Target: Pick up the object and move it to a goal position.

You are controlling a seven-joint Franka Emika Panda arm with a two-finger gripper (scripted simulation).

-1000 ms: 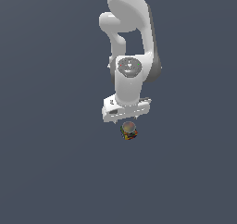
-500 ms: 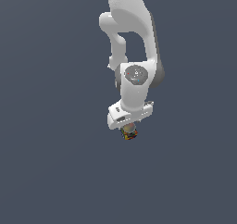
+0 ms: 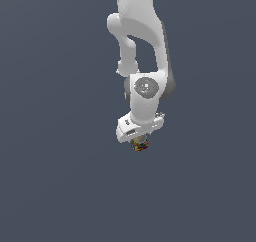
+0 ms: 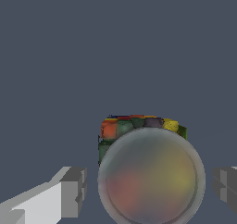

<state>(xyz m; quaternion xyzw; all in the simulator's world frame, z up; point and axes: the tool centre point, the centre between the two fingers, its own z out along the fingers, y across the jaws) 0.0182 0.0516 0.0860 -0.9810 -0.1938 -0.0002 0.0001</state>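
Observation:
The object (image 4: 139, 128) is a small squat jar with a red, yellow, green and blue speckled body and a greyish translucent round top. In the wrist view it sits between my two grey fingers (image 4: 74, 190), with a small gap on each side. My gripper (image 4: 148, 186) is open and straddles it. In the exterior view the object (image 3: 140, 145) peeks out just below the white hand, and the gripper (image 3: 139, 141) covers only part of its top.
A plain dark grey surface (image 3: 60, 186) fills both views. The white arm (image 3: 140, 41) rises from the hand toward the exterior view's top edge.
The hand has tilted and come down closer over the object, so less of the jar shows beneath it. The object has stayed in place.

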